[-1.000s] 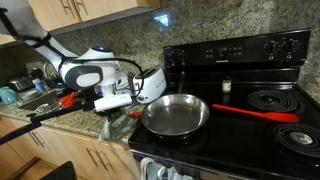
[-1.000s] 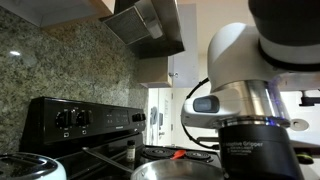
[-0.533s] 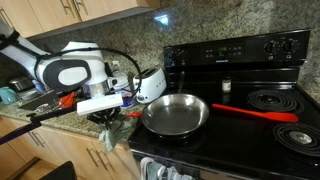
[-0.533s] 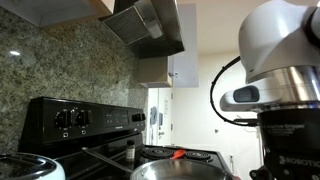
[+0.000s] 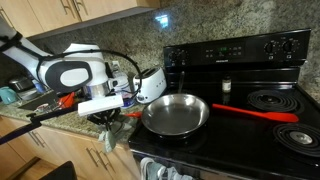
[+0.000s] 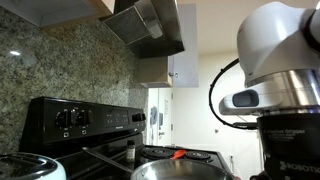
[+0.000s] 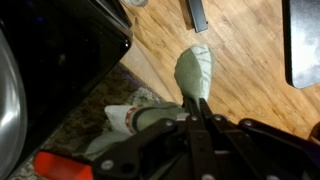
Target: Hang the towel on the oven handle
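Observation:
My gripper (image 5: 105,118) hangs over the front edge of the counter, left of the black range (image 5: 235,50), and is shut on the towel. The grey-green towel (image 5: 108,137) droops below the fingers. In the wrist view the gripper (image 7: 197,101) has its jaws pressed together on a fold of the towel (image 7: 193,70), which dangles toward the wooden floor; a reddish band shows near the counter edge. The glossy black range front (image 7: 60,50) lies to the left there. I cannot make out the oven handle clearly in any view.
A steel pan (image 5: 175,115) with a steel handle (image 5: 255,113) sits on the cooktop, close to my arm. A white toaster (image 5: 150,84) stands on the granite counter behind the gripper. Wooden cabinets (image 5: 70,160) run below the counter. The arm's wrist (image 6: 285,90) fills the right side of an exterior view.
Over the last second the arm swung away from the pan toward the counter's front edge, carrying the towel. In the last half second it barely moved.

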Controlling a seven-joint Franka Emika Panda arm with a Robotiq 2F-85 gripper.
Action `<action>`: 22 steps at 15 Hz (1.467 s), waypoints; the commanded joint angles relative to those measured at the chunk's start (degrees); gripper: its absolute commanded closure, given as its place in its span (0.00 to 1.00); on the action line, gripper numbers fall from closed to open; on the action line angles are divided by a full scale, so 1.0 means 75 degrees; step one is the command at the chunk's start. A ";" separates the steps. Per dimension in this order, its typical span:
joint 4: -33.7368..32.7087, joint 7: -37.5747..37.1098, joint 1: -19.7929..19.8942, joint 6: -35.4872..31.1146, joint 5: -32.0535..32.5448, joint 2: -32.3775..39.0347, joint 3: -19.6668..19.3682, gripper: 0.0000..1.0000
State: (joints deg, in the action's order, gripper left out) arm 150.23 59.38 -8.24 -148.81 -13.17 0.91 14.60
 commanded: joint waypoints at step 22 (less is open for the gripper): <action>0.1149 -0.0963 0.0853 -0.0576 -0.2666 0.0120 -0.1666 0.99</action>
State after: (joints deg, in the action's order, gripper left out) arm 158.88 54.57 -1.95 -150.22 -27.26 0.60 1.82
